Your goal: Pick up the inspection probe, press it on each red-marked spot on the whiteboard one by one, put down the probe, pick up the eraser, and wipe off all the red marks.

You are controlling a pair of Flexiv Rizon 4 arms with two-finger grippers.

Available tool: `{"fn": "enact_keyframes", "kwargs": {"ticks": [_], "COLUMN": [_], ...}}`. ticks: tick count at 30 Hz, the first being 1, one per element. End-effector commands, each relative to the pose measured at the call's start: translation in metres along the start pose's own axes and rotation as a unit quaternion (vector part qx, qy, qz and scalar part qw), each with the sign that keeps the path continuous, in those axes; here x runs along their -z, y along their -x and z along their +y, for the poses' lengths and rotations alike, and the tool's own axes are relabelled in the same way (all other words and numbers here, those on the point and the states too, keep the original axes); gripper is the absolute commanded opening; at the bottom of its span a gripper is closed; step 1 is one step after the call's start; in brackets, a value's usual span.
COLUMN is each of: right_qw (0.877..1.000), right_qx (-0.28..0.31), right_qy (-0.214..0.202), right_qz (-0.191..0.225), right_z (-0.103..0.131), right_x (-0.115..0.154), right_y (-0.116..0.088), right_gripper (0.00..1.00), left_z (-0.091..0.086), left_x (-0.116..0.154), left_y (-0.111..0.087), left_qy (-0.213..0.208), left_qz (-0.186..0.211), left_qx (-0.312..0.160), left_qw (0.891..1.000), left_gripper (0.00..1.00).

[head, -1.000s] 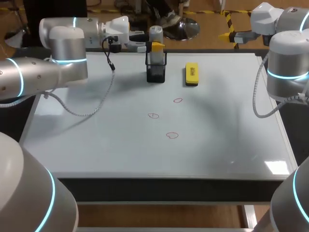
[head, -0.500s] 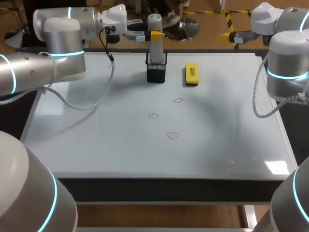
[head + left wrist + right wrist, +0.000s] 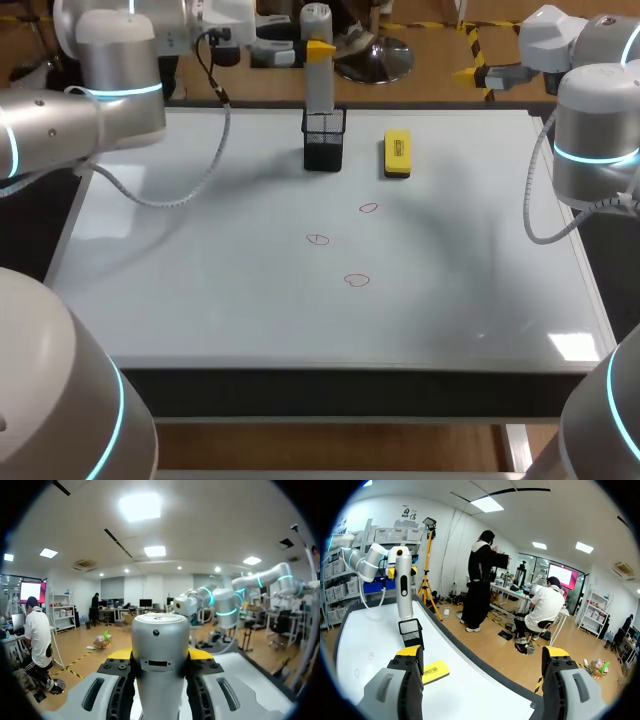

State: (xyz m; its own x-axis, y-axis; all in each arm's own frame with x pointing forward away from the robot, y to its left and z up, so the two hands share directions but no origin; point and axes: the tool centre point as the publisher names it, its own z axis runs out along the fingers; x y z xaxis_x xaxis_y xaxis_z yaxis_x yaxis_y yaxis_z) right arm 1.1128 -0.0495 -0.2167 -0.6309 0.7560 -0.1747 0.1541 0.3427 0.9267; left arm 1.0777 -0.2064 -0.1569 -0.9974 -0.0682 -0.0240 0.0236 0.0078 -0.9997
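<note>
The left tool (image 3: 318, 48) hung over the far middle of the whiteboard (image 3: 200, 270), its arm coming in from the far left corner. Its two yellow-tipped fingers were closed on the inspection probe (image 3: 320, 88), one on each side of the silver cylinder a little below its rounded top. In the left wrist view the cylinder filled the gap between the fingers, with a yellow tip showing at either side of it.

The probe stood upright, directly above the black mesh holder (image 3: 324, 142). Its lower end sat at about the level of the holder's rim; whether the tip was inside the holder or just clear of it could not be told.

The yellow eraser (image 3: 397, 154) lay flat on the whiteboard just to the right of the holder, apart from it, with its long side running near to far.

Three small red marks sat in the middle of the whiteboard, nearer than the holder: one (image 3: 369, 208) farthest and to the right, one (image 3: 317, 239) nearer and to the left, and one (image 3: 357, 281) nearest.

The right tool (image 3: 482, 652) was held at the far right edge, well apart from the eraser and the marks. Its fingers were spread wide and had nothing between them.
</note>
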Motion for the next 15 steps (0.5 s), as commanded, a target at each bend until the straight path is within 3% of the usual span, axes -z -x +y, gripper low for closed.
{"fn": "enact_keyframes", "kwargs": {"ticks": [1,15], "right_qw": [1.000,1.000], "right_qx": [0.000,0.000], "right_qy": [0.000,0.000], "right_qz": [0.000,0.000], "right_z": [0.000,0.000], "right_x": [0.000,0.000], "right_y": [0.000,0.000], "right_gripper": [1.00,1.00], "left_z": [-0.007,-0.004], "left_x": [0.017,0.095], "left_y": [-0.005,-0.010], "left_qy": [0.008,0.020], "left_qz": [0.013,0.003], "left_qx": [-0.006,-0.013], "left_qw": [1.000,1.000], "left_gripper": [0.00,0.00]}}
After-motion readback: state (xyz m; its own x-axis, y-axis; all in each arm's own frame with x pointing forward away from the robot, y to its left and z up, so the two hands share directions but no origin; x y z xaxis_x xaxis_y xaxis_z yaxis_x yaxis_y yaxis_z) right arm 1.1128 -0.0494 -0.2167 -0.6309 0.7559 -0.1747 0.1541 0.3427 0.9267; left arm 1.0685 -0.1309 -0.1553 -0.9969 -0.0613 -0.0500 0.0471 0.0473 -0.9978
